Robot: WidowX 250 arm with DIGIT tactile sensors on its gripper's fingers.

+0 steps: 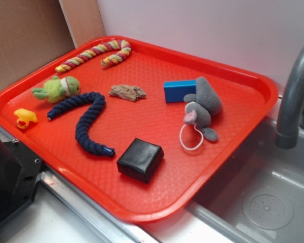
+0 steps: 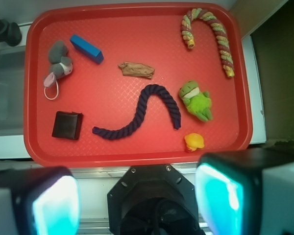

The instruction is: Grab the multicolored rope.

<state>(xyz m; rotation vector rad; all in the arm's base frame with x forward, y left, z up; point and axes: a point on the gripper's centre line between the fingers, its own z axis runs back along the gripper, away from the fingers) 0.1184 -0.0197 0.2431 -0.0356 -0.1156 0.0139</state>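
Plainly the gripper (image 2: 137,200) hangs high above the red tray (image 2: 137,154), fingers spread, holding nothing. Best travel across to the multicolored rope (image 2: 210,36) in the tray's far corner beyond the green frog (image 2: 196,100), descending across its long straight leg, whose hook curls back toward the driftwood (image 2: 136,69).

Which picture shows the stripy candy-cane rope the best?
The wrist view: it looks straight down, so the multicolored rope shows its whole hook shape on the red tray. The exterior view also shows it whole, but slanted and at the tray's far corner.
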